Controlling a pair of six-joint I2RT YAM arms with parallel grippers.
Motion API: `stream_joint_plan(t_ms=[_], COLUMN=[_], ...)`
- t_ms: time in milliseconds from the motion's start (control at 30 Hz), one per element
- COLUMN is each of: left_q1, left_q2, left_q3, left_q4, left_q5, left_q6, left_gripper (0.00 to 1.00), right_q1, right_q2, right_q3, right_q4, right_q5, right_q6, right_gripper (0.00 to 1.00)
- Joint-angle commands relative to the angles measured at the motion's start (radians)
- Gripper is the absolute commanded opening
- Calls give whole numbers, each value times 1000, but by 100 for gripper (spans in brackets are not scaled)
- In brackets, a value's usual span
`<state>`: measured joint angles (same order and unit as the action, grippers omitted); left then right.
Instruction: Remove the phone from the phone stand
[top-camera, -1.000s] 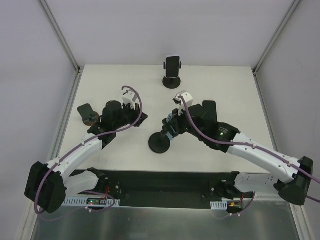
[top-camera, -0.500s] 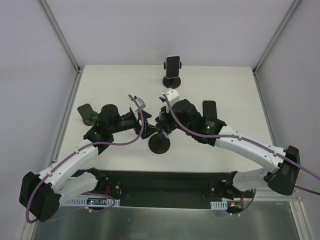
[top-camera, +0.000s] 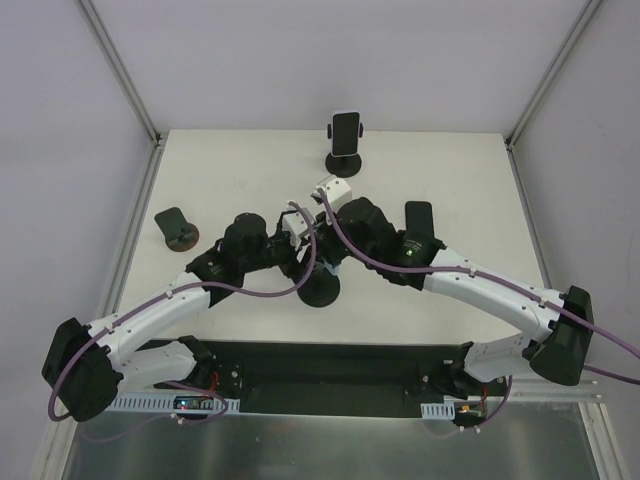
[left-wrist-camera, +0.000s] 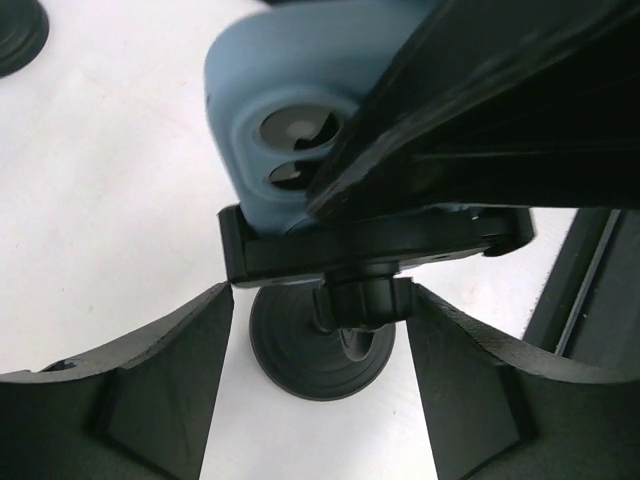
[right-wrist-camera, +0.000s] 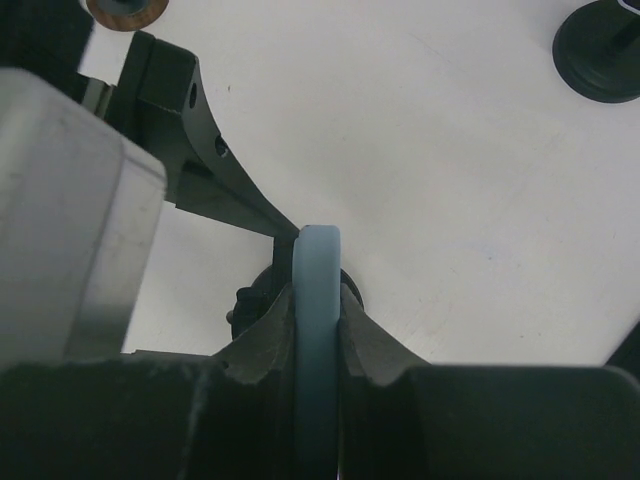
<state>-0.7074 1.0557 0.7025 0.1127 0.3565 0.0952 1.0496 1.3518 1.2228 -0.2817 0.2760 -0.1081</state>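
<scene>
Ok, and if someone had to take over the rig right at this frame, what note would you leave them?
Left gripper: open, one finger on each side of the neck of the phone stand, apparently not gripping it.
Right gripper: shut on the front and back of the blue-cased phone.
The phone sits in the stand's cradle, between the two arms.
Done: the phone is gripped and the left arm is placed to brace the stand.
Left: probably close the left gripper on the stand, then pull the phone out of the cradle and set it down.
</scene>
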Motion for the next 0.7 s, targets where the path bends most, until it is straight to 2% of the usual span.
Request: stream_joint_plan(t_ms=[0,167,333,433,567,600,667], left_q1=[-12,-15,-15,-15,-15,-15,-15], left_q2=[30,55,46,36,23,20,13], left_q3=[41,38,-8,-32,-51,-55,-58], left_q4=[-4,21,129,180,208,211,212], left_q5=[-74,-67,-7,-13,-37,-42,-69], left_q6=[-8,-58,-126,-147,-155,-155,-158], left_gripper=[67,65,62,56,35,21,6], right_q1=[6,7,18,24,33,35,36], right_q2=[3,-10,-5,-3,-10,-13,-19], right_q3=[24,9,-2,-14,-26,-31,-39], right_q4=[44,56,58,61,56,50,39], right_q5=[29,29,23,20,17,17,17], right_q6=[-10,-1,13,21,33,33,36], right_gripper=[1,1,1,1,1,1,1])
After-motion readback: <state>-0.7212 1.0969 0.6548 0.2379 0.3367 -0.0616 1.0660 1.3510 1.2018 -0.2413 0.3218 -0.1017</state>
